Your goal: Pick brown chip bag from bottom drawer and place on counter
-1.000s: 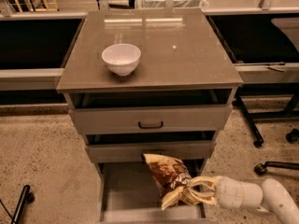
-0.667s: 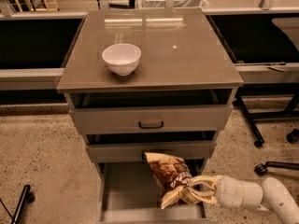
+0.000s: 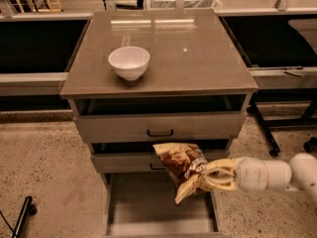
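Observation:
The brown chip bag [image 3: 181, 167] is crinkled, dark-brown and tan. It hangs in the air above the open bottom drawer [image 3: 148, 207], in front of the middle drawer. My gripper [image 3: 204, 176] reaches in from the right and is shut on the bag's lower right part. The counter [image 3: 198, 58] is the glossy grey-brown top of the cabinet, well above the bag.
A white bowl [image 3: 129, 62] stands on the counter's left half. The top drawer [image 3: 159, 127] and the middle drawer [image 3: 124, 161] stick out slightly. Chair legs [image 3: 270, 133] stand to the right of the cabinet. A dark pole [image 3: 20, 217] lies at the lower left.
The bag and my gripper have risen slightly above the bottom drawer. Nothing else has moved.

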